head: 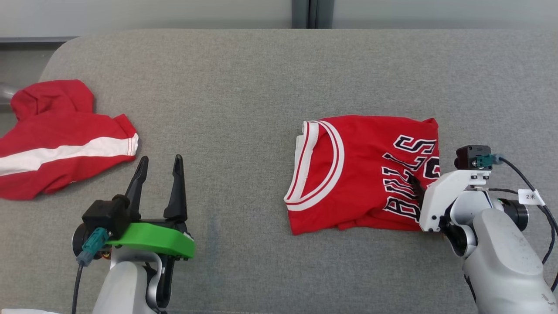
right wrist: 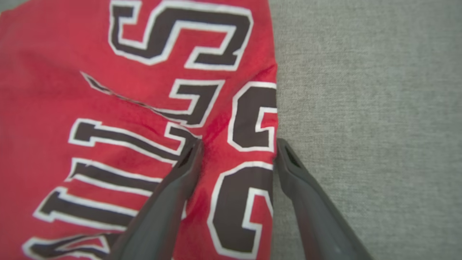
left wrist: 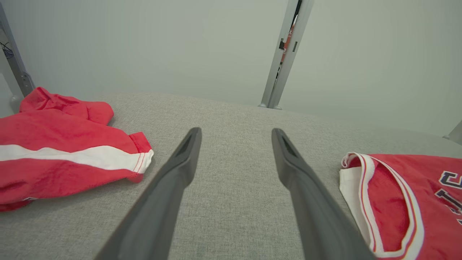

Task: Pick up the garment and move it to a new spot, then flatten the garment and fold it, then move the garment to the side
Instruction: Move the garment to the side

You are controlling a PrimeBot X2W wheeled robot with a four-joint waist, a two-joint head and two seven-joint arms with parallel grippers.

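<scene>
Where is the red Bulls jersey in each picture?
Head view: the jersey sits right of the middle.
Left wrist view: the jersey fills the lower right corner.
Right wrist view: the jersey covers the left and middle, with the open right gripper astride its edge.
Shared landmark: its black letters with white outlines, in all three.

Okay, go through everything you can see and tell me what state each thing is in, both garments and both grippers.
Bulls jersey: folded, lying flat on the right.
Striped garment: crumpled, not folded, on the left.
Left gripper: open, empty.
Right gripper: open, fingers astride the jersey's edge.
</scene>
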